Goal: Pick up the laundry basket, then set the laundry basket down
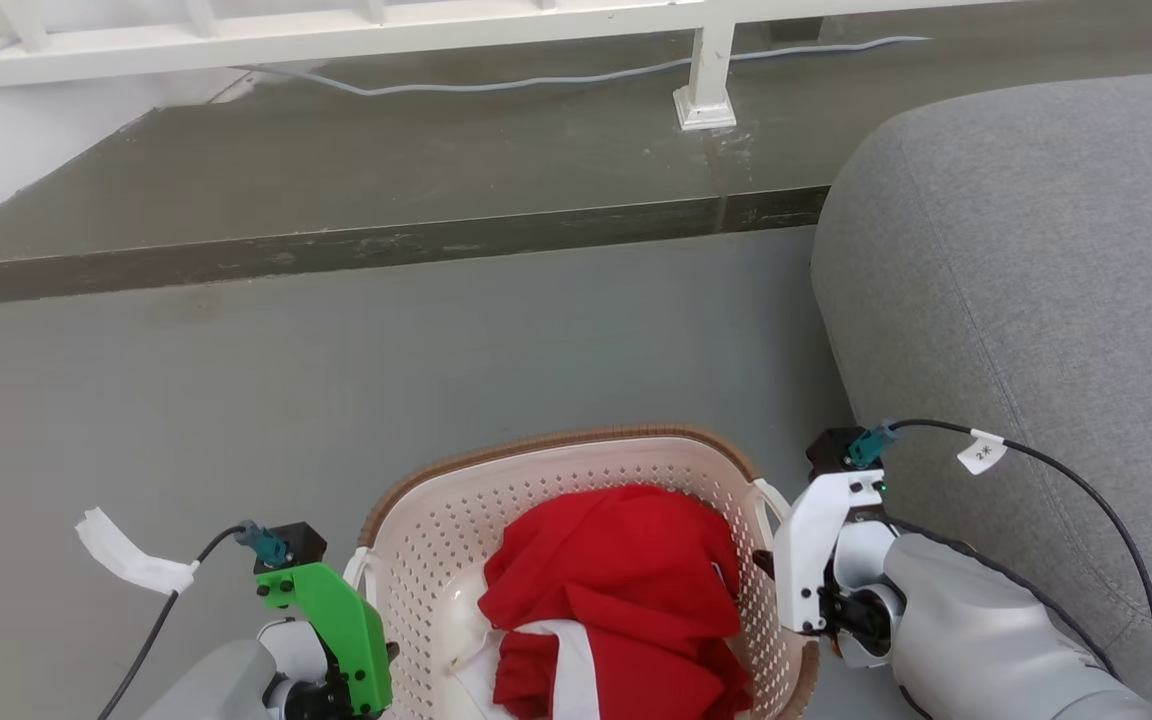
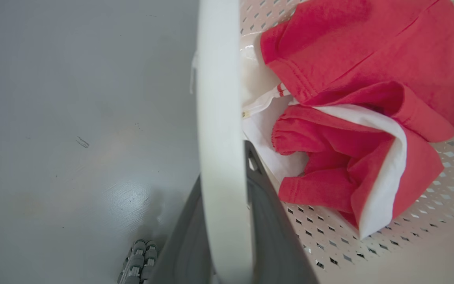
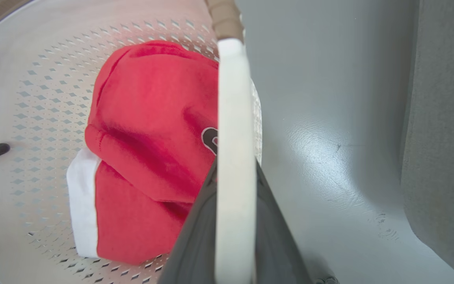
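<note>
Handles on both sides are pinched so the load lifts level. Left tool (image 2: 225,165) clamps one. Basket (image 1: 556,442), holding red clothes (image 1: 626,570), sits low at floor (image 1: 336,380); lifted or resting, unclear. Right tool (image 3: 235,165) clamps the other. Sofa (image 1: 1036,250) stands just right.

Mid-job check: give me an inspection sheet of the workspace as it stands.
Surface: grey floor, glossy, lightly scuffed.
Job's things: laundry basket, holding a red garment with white trim.
Clutter: nothing seen.
Grippers: left gripper closed on the left handle; right gripper closed on the right handle.
Cables: black cable with white tag at the right wrist; taped black cable at the left; pale cable on the raised ledge.
Surroundings: grey sofa to the right; white railing beyond.
</note>
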Controlling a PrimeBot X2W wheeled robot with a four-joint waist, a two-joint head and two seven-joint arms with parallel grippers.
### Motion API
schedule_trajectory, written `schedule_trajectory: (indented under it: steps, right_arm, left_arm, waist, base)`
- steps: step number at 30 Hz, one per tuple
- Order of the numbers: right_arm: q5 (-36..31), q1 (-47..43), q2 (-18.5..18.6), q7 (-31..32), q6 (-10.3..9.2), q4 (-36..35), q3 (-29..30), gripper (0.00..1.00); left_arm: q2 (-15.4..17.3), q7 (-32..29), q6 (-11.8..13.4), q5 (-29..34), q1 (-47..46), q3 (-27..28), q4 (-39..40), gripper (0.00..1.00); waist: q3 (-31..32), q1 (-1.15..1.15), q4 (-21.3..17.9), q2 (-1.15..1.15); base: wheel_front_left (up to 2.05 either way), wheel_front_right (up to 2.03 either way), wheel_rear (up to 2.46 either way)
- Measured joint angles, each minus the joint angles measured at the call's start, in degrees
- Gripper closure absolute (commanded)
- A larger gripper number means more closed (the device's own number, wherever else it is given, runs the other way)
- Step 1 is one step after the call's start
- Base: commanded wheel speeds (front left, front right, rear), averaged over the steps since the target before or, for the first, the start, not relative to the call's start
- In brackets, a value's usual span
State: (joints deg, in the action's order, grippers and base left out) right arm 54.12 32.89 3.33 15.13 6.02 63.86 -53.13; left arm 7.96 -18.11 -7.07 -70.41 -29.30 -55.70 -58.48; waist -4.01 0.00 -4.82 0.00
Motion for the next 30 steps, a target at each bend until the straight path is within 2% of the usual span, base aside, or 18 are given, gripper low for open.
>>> schedule_trajectory:
  steps: [15,30]
  right_arm:
    - [1.31,1.12,-0.05,-1.42,0.00,0.01,-0.99,1.00]
    - [1.01,6.45,-0.19,-8.20,-0.07,-0.11,-0.71,1.00]
  left_arm:
    - [0.41,1.38,0.00,-0.01,-0.62,-0.22,0.05,1.00]
    - [2.29,6.78,0.00,0.71,-5.71,-0.20,2.35,1.00]
  waist:
    - [-1.67,0.00,-0.24,0.00]
    - [-10.70,0.00,-0.49,0.00]
  base:
    - [0.00,0.00,0.00]
    - [0.00,0.00,0.00]
